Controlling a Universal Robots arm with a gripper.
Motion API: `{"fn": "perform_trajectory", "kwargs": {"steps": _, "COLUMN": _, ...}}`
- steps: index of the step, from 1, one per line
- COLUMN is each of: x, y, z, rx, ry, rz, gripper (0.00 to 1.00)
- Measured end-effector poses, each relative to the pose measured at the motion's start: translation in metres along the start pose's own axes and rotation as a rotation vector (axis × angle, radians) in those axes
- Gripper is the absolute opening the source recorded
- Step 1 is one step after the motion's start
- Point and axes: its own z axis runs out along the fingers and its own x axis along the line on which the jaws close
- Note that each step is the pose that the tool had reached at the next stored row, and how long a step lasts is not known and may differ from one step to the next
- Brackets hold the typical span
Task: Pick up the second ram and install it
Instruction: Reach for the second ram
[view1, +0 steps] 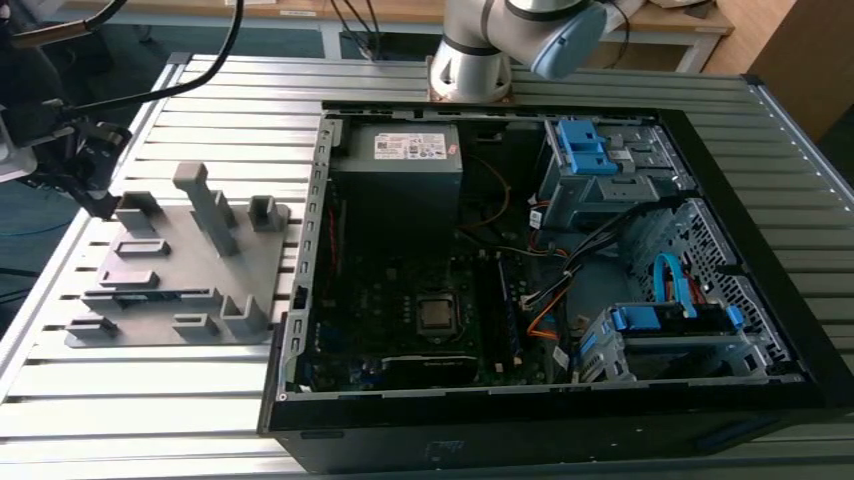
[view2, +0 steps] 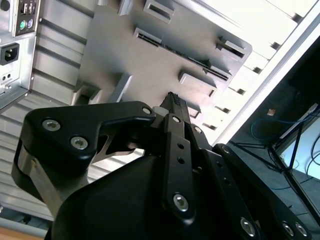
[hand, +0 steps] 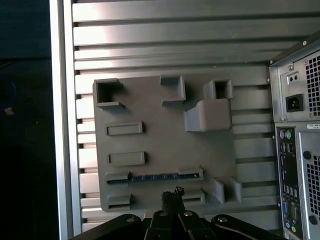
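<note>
The second ram (hand: 152, 177) is a thin dark strip lying on edge in a long slot of the grey holder tray (hand: 165, 145); the second wrist view shows the second ram (view2: 182, 51) as a dark line between two brackets. In the exterior view the second ram (view1: 150, 294) sits near the tray's front. My gripper (hand: 172, 196) hovers above the tray, over the slot beside the ram and apart from it. Its fingertips (view2: 174, 102) are pressed together with nothing between them. The exterior view has the gripper (view1: 96, 200) at the tray's far-left corner.
The open computer case (view1: 314, 260) lies on the slatted metal table (view1: 160, 400), at the exterior view's right of the tray. Its motherboard (view1: 400, 290) and CPU socket (view1: 435, 314) face up. Upright ribs (view1: 214, 210) rise from the tray. The case's rear panel (hand: 295, 150) borders the tray.
</note>
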Motion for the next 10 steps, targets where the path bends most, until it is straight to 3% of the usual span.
{"fn": "perform_trajectory", "kwargs": {"steps": 10, "x": 0.0018, "y": -0.004, "z": 0.0071, "rx": 0.0, "ry": 0.0, "rz": 0.0, "gripper": 0.1}}
